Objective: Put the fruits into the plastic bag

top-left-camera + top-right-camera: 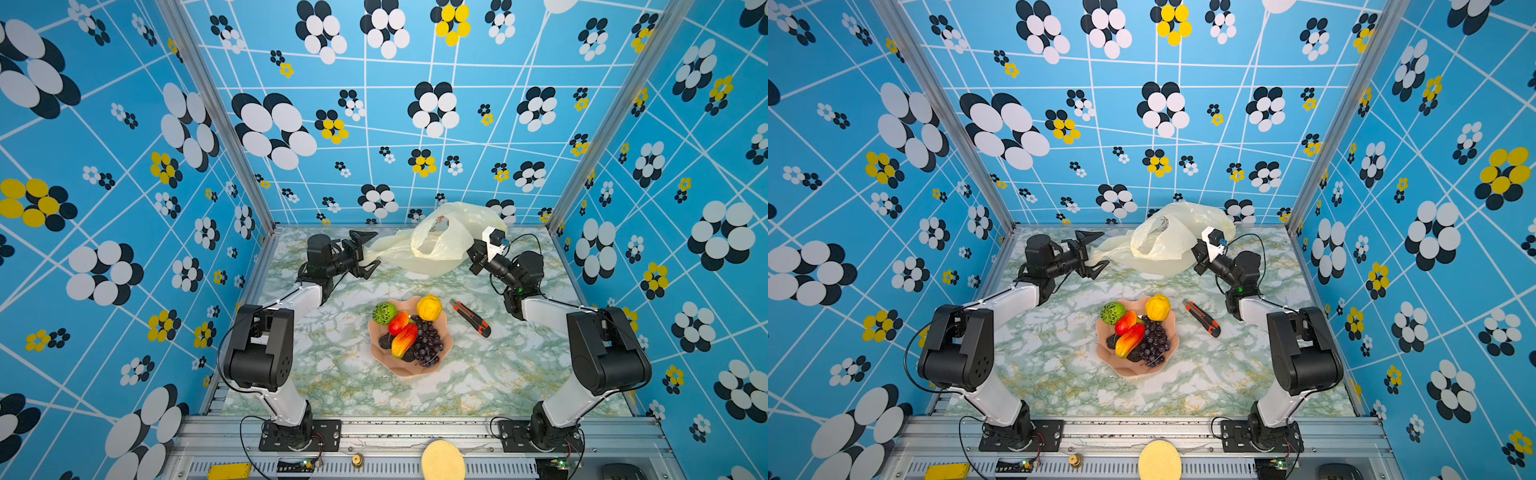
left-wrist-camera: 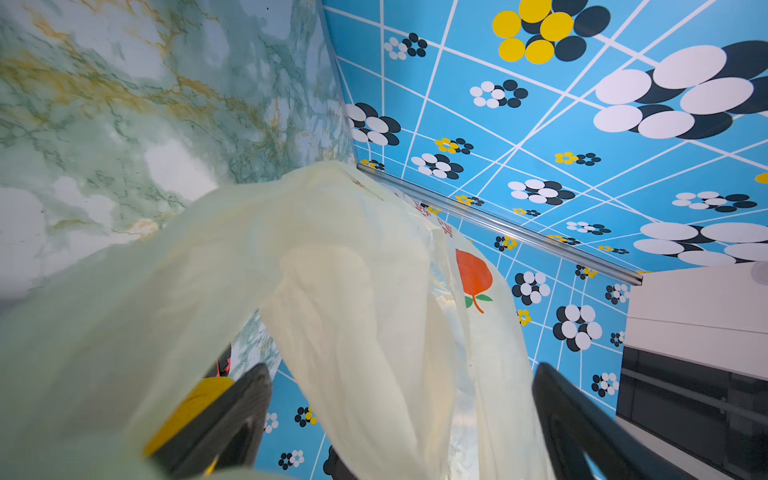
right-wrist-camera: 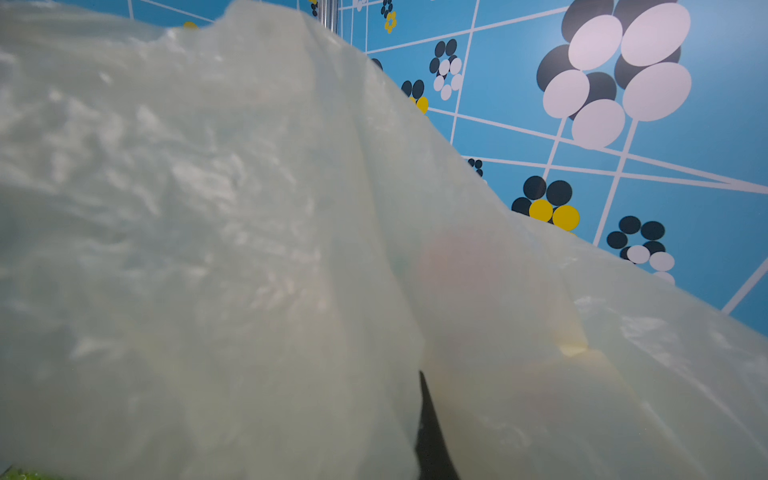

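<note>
Both top views: my left gripper [image 1: 376, 248] [image 1: 1105, 248] is standing wide open, with the near end of the plastic bag [image 1: 436, 245] [image 1: 1158, 245] reaching in between its spread fingers. My right gripper [image 1: 471, 254] [image 1: 1197, 254] is sitting closed against the opposite end of the bag, which is rising in a crumpled dome between the two hands. The fruits, among them the lemon [image 1: 429, 306] [image 1: 1158, 306], the green ball [image 1: 384, 312], the mango [image 1: 404, 340] and the grapes [image 1: 428, 343], are lying heaped in the pink dish [image 1: 415, 372] [image 1: 1138, 371], well apart from both grippers and back toward the arm bases. The utility knife [image 1: 471, 318] is lying just beside the dish, on my right gripper's side. Left wrist view: I am seeing the bag [image 2: 353, 291] draping between the two dark fingers [image 2: 232, 415], which are standing far apart; an orange fruit print [image 2: 473, 274] is showing on the film ahead of the hand. Right wrist view: the bag [image 3: 208, 208] is filling nearly the whole frame, and its folds are converging on a single dark fingertip [image 3: 428, 428], so I am reading this hand as pinched shut on the film.
</note>
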You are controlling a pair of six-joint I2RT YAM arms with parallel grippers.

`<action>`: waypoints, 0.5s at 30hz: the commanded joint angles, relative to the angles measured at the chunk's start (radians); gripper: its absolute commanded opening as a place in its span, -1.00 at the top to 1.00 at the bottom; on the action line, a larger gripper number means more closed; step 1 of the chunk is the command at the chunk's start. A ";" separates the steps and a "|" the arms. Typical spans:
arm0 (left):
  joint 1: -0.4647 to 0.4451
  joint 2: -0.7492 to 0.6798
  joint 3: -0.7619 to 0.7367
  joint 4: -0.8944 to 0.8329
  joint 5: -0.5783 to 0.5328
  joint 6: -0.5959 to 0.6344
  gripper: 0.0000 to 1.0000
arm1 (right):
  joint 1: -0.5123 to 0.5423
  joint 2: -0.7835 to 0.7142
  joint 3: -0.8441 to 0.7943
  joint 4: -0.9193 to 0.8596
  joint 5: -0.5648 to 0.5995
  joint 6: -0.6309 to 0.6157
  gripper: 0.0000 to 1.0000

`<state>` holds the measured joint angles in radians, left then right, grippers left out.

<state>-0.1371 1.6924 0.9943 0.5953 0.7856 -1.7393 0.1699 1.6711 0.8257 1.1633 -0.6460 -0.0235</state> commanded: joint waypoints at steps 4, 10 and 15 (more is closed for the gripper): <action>0.008 -0.025 -0.036 0.049 -0.025 -0.047 -0.98 | 0.006 -0.031 -0.010 -0.001 -0.041 -0.020 1.00; 0.017 -0.037 -0.039 0.043 -0.031 -0.034 -0.83 | 0.006 -0.046 -0.014 -0.016 -0.040 -0.026 1.00; 0.040 -0.066 -0.069 0.045 -0.035 -0.031 -0.08 | 0.006 -0.057 -0.028 -0.037 -0.031 -0.041 1.00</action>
<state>-0.1150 1.6787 0.9451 0.6136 0.7574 -1.7771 0.1699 1.6459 0.8238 1.1374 -0.6682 -0.0460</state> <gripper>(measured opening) 0.589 0.050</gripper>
